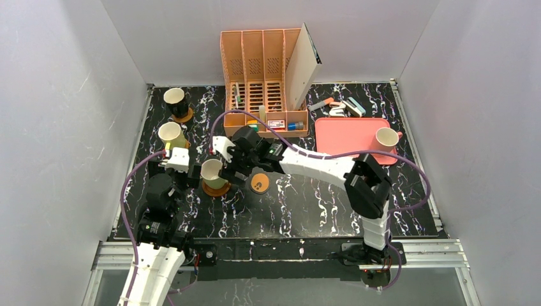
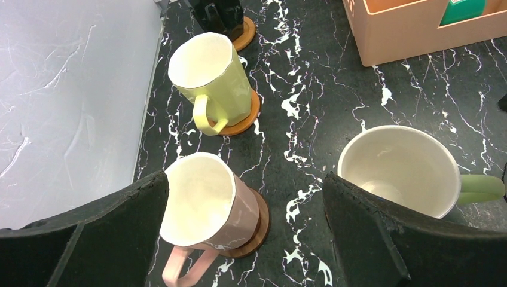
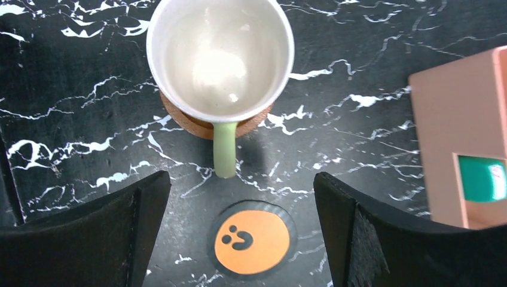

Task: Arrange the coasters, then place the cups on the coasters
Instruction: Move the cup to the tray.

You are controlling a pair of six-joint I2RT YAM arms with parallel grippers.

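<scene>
Top external view is showing a line of cups running down the left edge of the bench (image 1: 306, 204). The black cup (image 1: 174, 99) is sitting on the first orange-brown coaster (image 1: 185, 117) near the far left corner. The yellow cup (image 1: 170, 134) is standing just nearer along that same edge.

Left wrist view is making it clearer. The yellow cup is resting on the second orange-brown coaster (image 2: 250, 116), and the pink cup (image 2: 203, 206) is sitting next in line on the dark brown coaster (image 2: 262, 227). The left end effector (image 2: 245, 197) is hanging over the pink cup with its fingers spread wide, gripping nothing.

Over to the right wrist view. The right end effector (image 3: 242, 179) is hovering with its fingers wide apart too, holding nothing. Beneath it the olive green cup (image 3: 221, 57) is standing upright on the ringed wooden coaster (image 3: 185, 122), left of the bench's centre. Its handle is pointing at the orange coaster with dark marks (image 3: 251, 236), which is lying flat on the bench just beside it, not touching.

Near the right edge, the white cup (image 1: 386, 138) is standing on the pink tray (image 1: 348, 137). The orange organizer (image 1: 265, 83) is sitting at the middle of the far edge.
</scene>
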